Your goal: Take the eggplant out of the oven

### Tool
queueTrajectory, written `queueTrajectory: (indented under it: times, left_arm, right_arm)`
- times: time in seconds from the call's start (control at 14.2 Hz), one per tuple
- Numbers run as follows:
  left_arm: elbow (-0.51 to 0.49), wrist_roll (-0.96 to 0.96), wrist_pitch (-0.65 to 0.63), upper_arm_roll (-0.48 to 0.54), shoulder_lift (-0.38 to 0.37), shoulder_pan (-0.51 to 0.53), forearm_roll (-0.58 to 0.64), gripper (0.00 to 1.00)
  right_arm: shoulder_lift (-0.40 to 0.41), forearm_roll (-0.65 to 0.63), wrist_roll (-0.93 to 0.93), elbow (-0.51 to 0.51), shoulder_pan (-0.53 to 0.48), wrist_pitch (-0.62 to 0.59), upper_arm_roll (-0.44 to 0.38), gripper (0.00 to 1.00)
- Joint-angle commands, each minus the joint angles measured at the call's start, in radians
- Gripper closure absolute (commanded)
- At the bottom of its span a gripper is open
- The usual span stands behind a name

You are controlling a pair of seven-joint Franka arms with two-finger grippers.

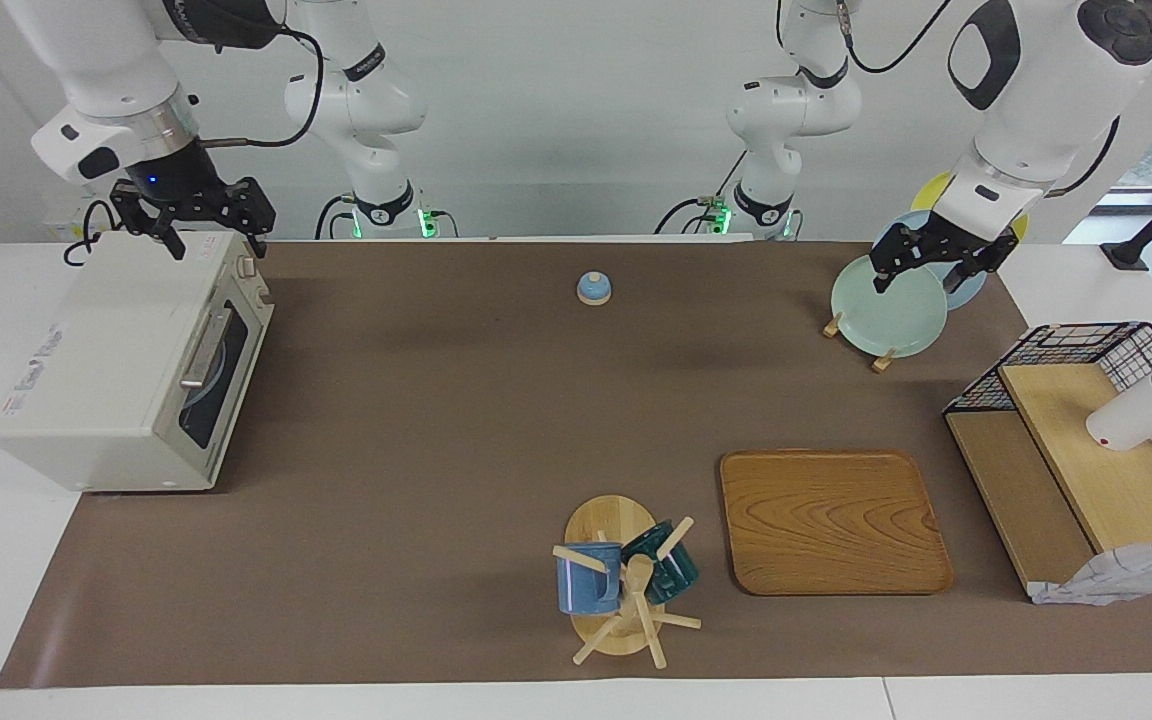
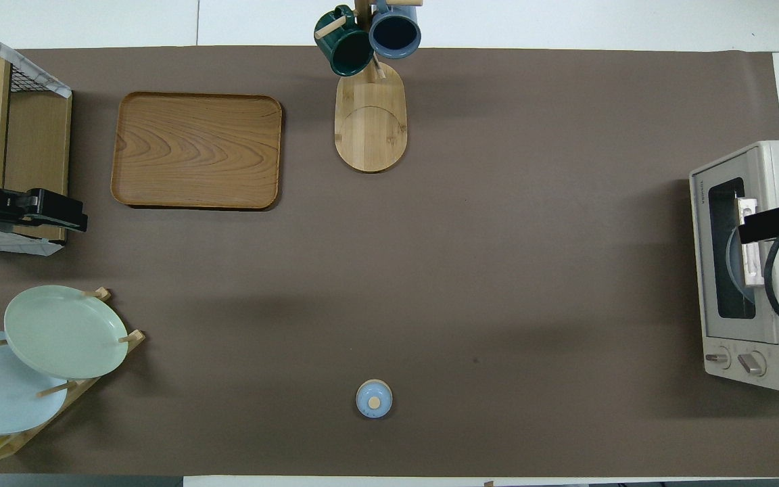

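Oven (image 1: pixel 126 370) at the right arm's end of the table, door shut, a pale plate dimly visible through the glass; eggplant not discernible inside. Right gripper (image 1: pixel 208 240) up over the oven's top, fingers apart, holding nothing. Left gripper (image 1: pixel 926 272) up at the left arm's end, fingers apart, empty. Wooden tray (image 1: pixel 831 520) and mug tree (image 1: pixel 626 585) farther from the robots. Small blue lid (image 1: pixel 593 289) near the robots, mid-table.
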Motion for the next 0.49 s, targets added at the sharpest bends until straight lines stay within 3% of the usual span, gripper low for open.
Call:
queueTrajectory:
  times: [0.0,0.35,0.42]
  left_arm:
    - [0.003,0.007,-0.006,-0.006,-0.006,0.009,0.017,0.0]
    - [0.003,0.007,-0.006,-0.006,-0.006,0.009,0.017,0.0]
    - [0.003,0.007,-0.006,-0.006,-0.006,0.009,0.017,0.0]
  right_arm:
    - [-0.002,0.017,0.012,0.003,-0.005,-0.008,0.007,0.0]
    - [-0.007,0.025,0.035,0.0,-0.007,-0.011,0.012,0.0]
    - [-0.007,0.025,0.006,0.0,-0.004,-0.009,0.014,0.11]
